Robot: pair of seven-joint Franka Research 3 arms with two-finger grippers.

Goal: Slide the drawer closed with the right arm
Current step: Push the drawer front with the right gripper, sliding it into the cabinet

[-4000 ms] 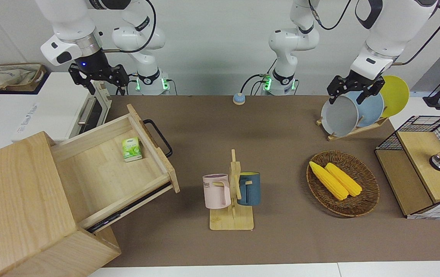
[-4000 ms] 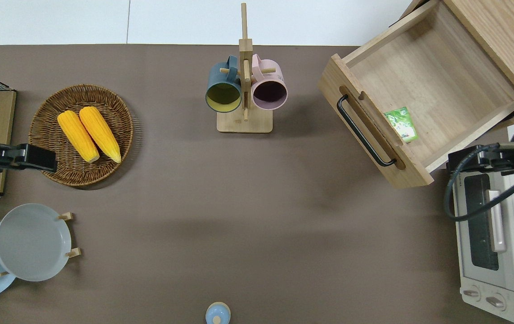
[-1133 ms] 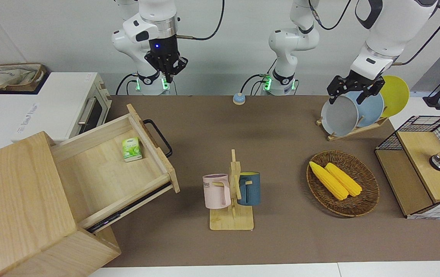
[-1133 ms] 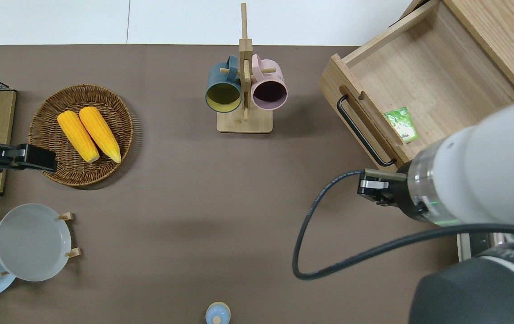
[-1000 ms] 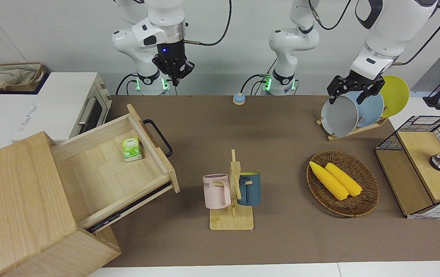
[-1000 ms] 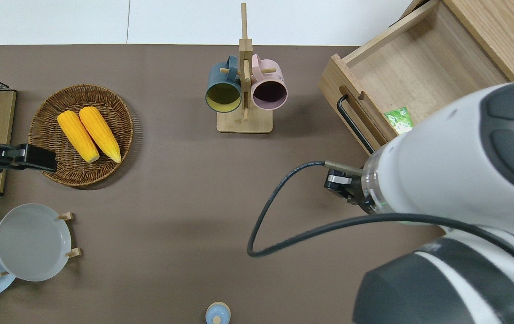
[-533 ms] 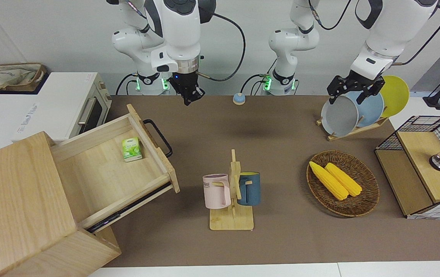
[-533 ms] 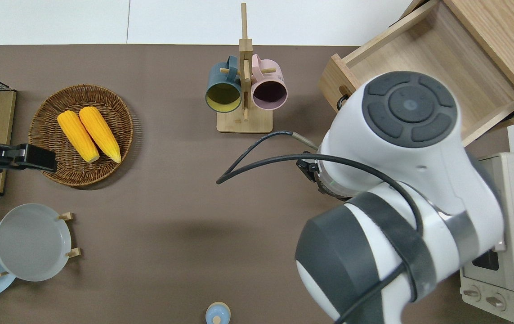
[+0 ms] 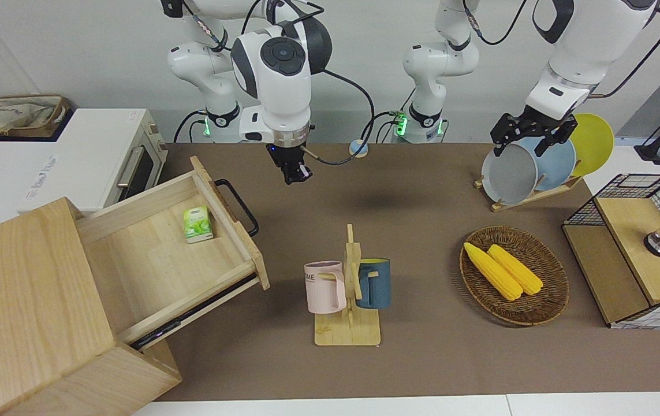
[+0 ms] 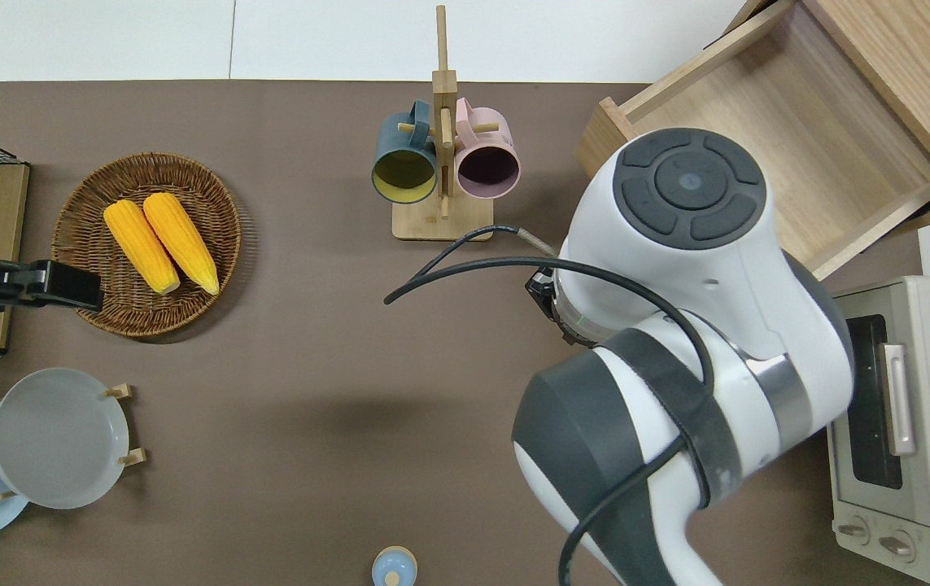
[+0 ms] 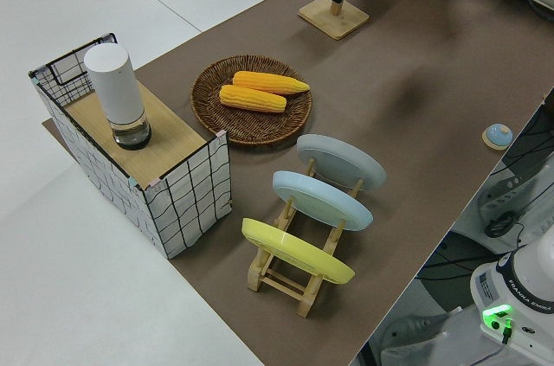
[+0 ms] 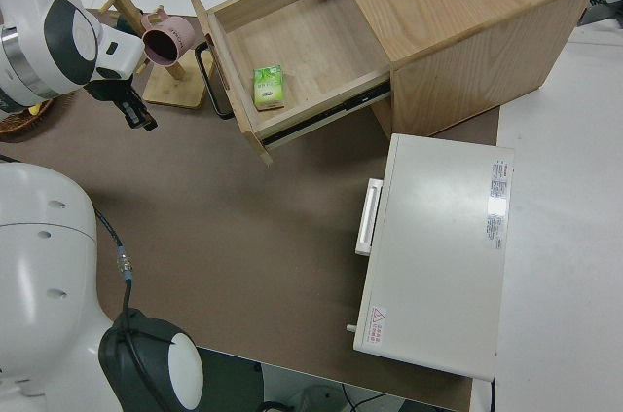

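Hidden under the right arm (image 10: 676,325) overhead; front view shows right gripper (image 9: 290,172), fingers pinched narrow (holding nothing), clear of the open drawer (image 9: 162,254).

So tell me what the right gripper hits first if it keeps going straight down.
Probably bare table: the right gripper points down beside the open drawer, clear of its handle; depth is uncertain.

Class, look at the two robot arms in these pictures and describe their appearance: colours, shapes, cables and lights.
Both arms are glossy white, built of rounded jointed segments with dark grey or black bands and caps. The right arm has a round dark cap with button-like pads, a loose black cable looping from its wrist, and a slim black hand. The left arm also carries black cable and a black hand. Green lights glow at both bases.
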